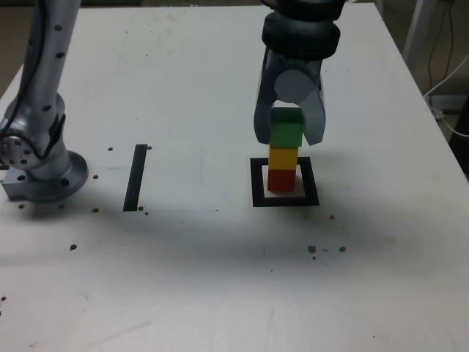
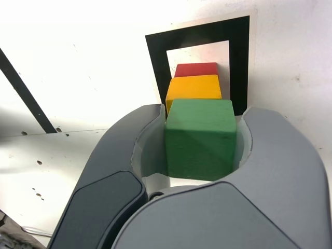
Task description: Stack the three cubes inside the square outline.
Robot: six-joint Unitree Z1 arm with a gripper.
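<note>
Pincer (image 1: pixel 289 136): clamped on green cube (image 2: pixel 201 137), set atop yellow cube (image 1: pixel 283 158) and red cube (image 1: pixel 281 180) inside square outline (image 1: pixel 256 183). Risk judged: stack toppled if jaws drag on release.

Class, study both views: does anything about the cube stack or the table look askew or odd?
Slightly: the stack sits toward the square outline's back edge, and the green cube looks offset from the yellow. Dark specks dot the table.
</note>
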